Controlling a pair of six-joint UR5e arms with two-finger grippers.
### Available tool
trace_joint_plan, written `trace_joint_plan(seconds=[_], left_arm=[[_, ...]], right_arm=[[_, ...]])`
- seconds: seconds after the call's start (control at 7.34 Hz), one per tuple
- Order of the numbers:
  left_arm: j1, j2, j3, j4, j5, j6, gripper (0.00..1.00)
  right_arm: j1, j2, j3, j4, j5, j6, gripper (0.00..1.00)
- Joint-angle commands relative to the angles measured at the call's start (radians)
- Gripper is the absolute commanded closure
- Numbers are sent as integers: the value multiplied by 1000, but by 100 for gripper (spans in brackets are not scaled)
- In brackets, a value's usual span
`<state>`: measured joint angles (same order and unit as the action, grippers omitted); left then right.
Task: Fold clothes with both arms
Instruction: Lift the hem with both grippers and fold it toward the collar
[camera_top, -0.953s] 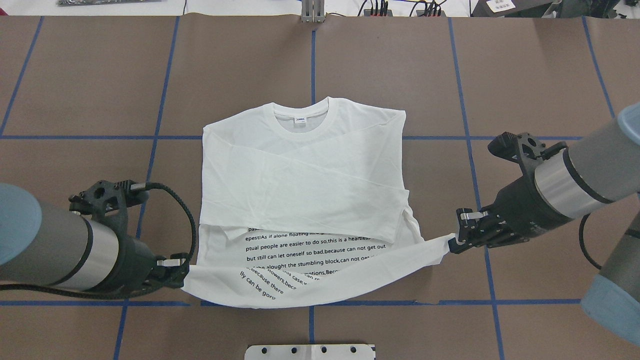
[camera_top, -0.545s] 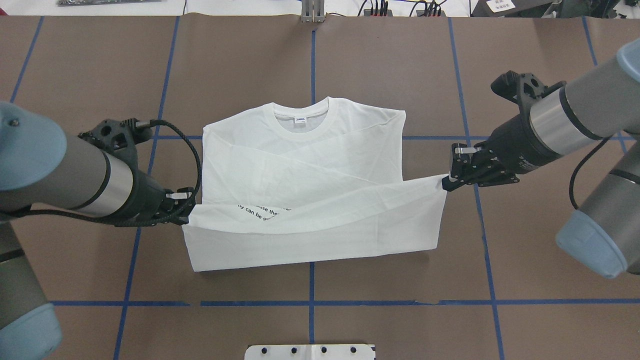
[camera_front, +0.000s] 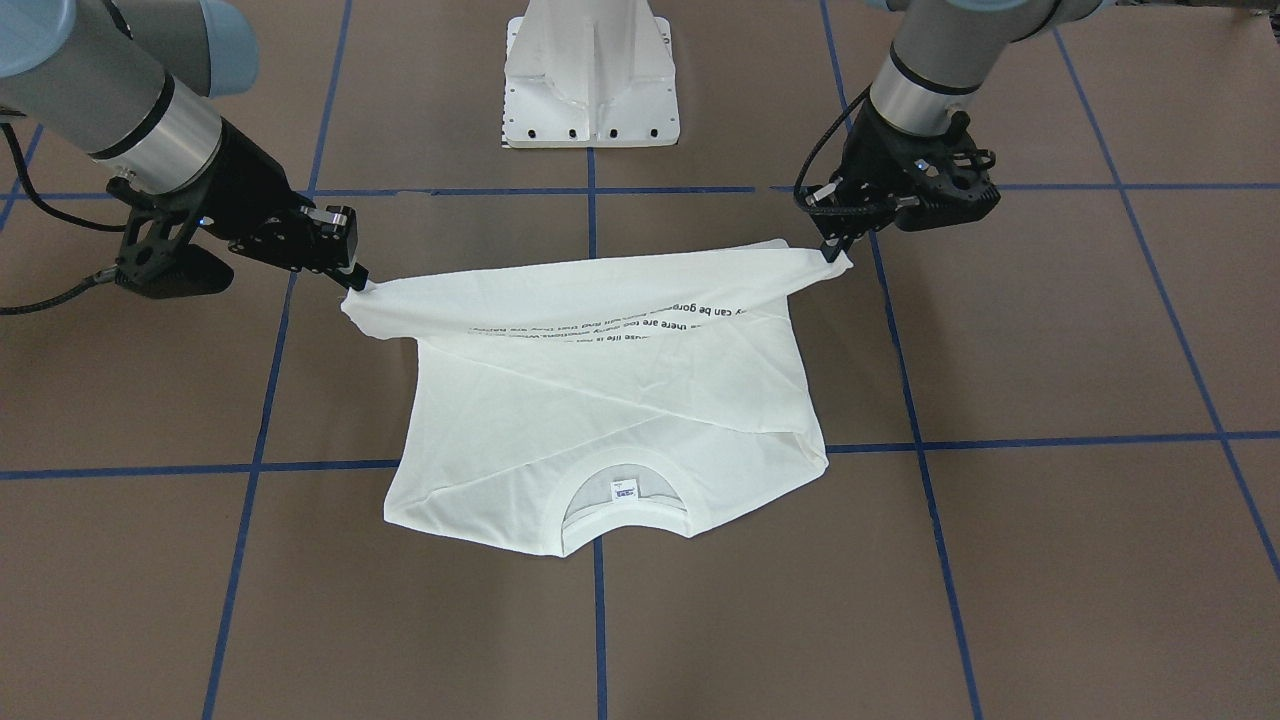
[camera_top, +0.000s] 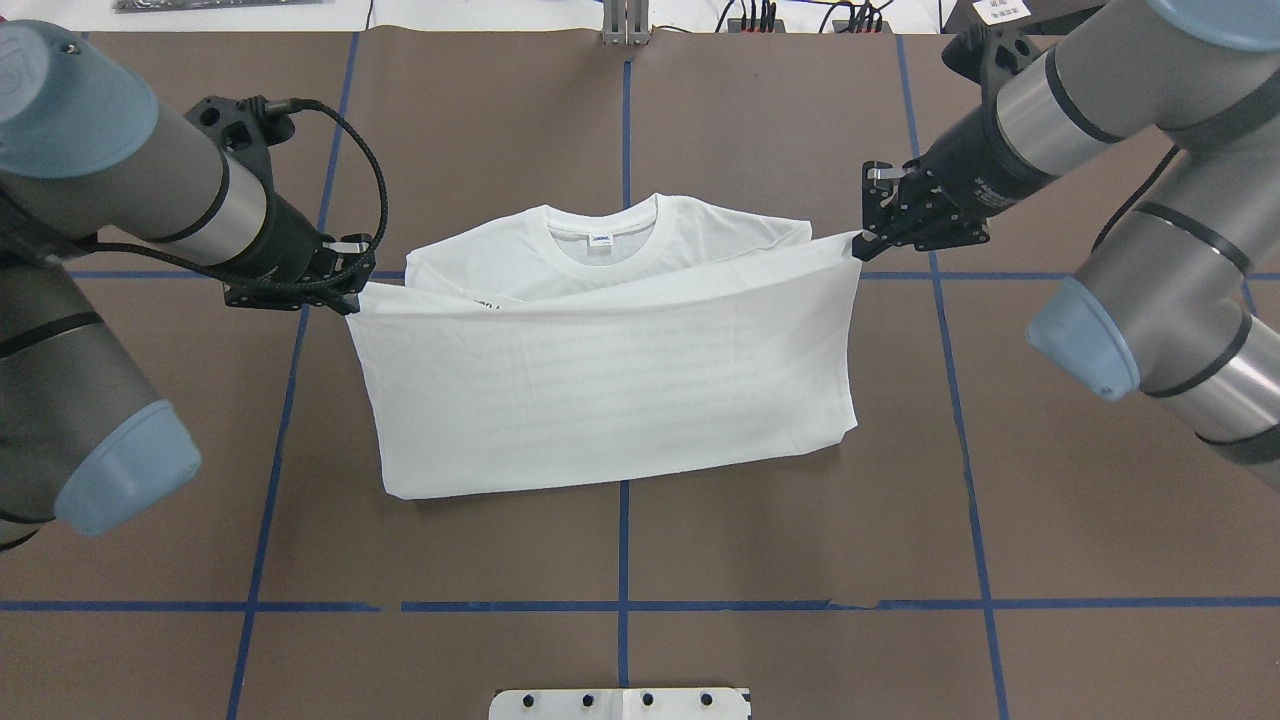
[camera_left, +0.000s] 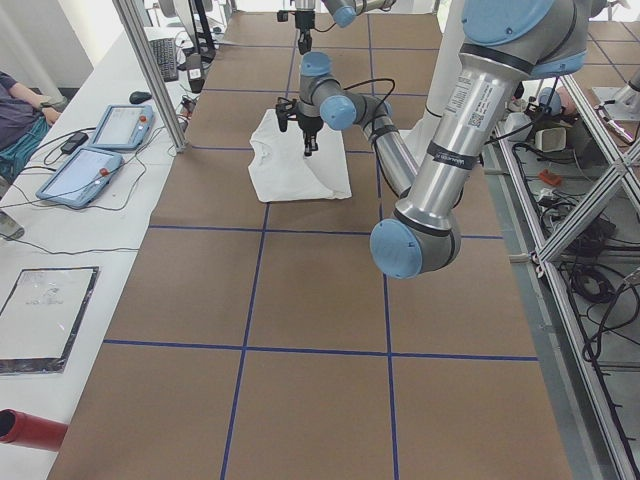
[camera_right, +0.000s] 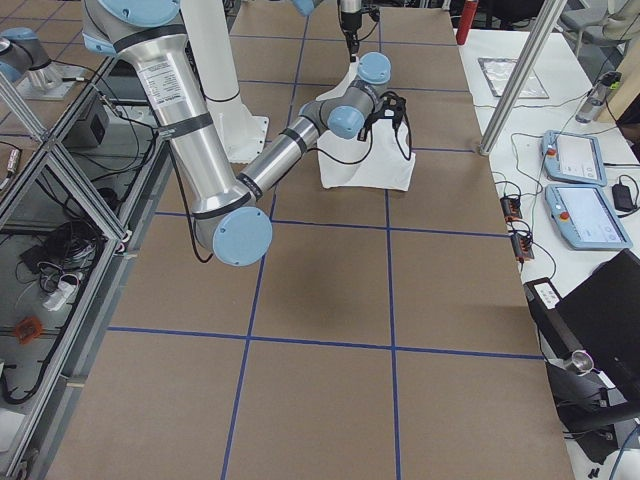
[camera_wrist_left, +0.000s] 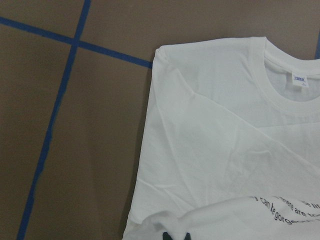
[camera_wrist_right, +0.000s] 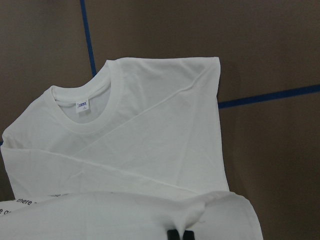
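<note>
— Right, how do the grips look?
— My left gripper (camera_top: 354, 288) and right gripper (camera_top: 860, 243) each pinch a hem corner; the shirt (camera_top: 600, 400) stretches between them, collar (camera_top: 600, 235) just beyond. If I release unevenly, I'd expect a skewed fold.

**Tabletop** (camera_top: 480, 120): brown, with a blue tape grid (camera_top: 626, 130). Bare stretches lie beyond the collar (camera_top: 600, 232), along the near side of the fold, and outboard of both arms.

**T-shirt** (camera_top: 600, 400): the hem half is held up as a sheet from claw to claw, over the chest. It bars a low path from the near side to the collar.

**Left claw** (camera_top: 355, 290), **right claw** (camera_top: 858, 240): each pinches a hem corner, flanking the shirt.

**Left arm** (camera_top: 120, 470), **right arm** (camera_top: 1085, 340): the elbows hang over the tabletop on either side of the shirt.

**Cable** (camera_top: 372, 170): loops off the left wrist, beside the shirt's shoulder.

**Pedestal base** (camera_top: 620, 703): at the near edge, well apart from the shirt.
</note>
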<state>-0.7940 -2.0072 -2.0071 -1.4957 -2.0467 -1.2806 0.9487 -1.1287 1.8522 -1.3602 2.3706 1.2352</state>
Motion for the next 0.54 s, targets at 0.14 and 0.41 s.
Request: trace_joint_plan(seconds=[0.14, 0.41], left_arm=[[-16, -64, 209, -169, 0, 9, 100], [-16, -71, 309, -266, 5, 10, 100]], right_arm=[[35, 202, -299, 3, -52, -51, 100], [30, 254, -405, 3, -62, -63, 100]])
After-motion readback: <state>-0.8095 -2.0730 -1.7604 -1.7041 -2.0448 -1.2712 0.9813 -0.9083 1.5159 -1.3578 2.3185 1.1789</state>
